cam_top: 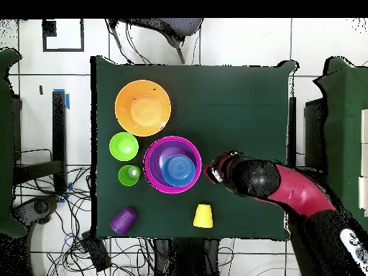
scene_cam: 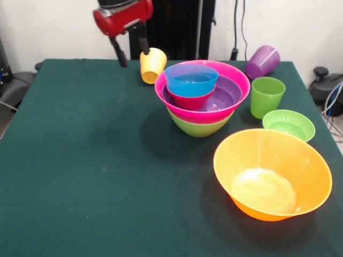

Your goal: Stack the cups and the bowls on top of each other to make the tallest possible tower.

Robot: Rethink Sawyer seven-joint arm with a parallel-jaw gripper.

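— Green at the bottom: the tower (scene_cam: 202,101) stands on a green bowl (scene_cam: 198,127), with the pink bowl (scene_cam: 236,80) in it, then the purple bowl (scene_cam: 228,96), then the red bowl (scene_cam: 190,101), and the blue bowl (scene_cam: 191,79) on top.

— Where on the table (scene_cam: 80,160)?

— In the front view, a little toward 1 o'clock from the table's middle. From overhead it shows as pink, purple and blue rings (cam_top: 172,164).

— And the cups?

— The yellow cup (scene_cam: 152,65) lies on its side at 10 o'clock of the tower, close to it. The purple cup (scene_cam: 262,61) lies tipped over at 2 o'clock, near the far edge. The green cup (scene_cam: 267,96) stands upright at 3 o'clock, just beside the pink rim.

— Other bowls?

— A light green bowl (scene_cam: 289,124) sits at 4 o'clock, near the green cup. The orange bowl (scene_cam: 272,174) sits at 5 o'clock, apart from the stack, mouth up.

— The gripper (scene_cam: 133,48)?

— It hangs at 10 o'clock, just left of the yellow cup. Its two dark fingers (scene_cam: 119,53) are spread apart and hold nothing; one overlaps the cup in the front view, but is well clear of it. Overhead, the arm (cam_top: 287,188) hides the fingers.
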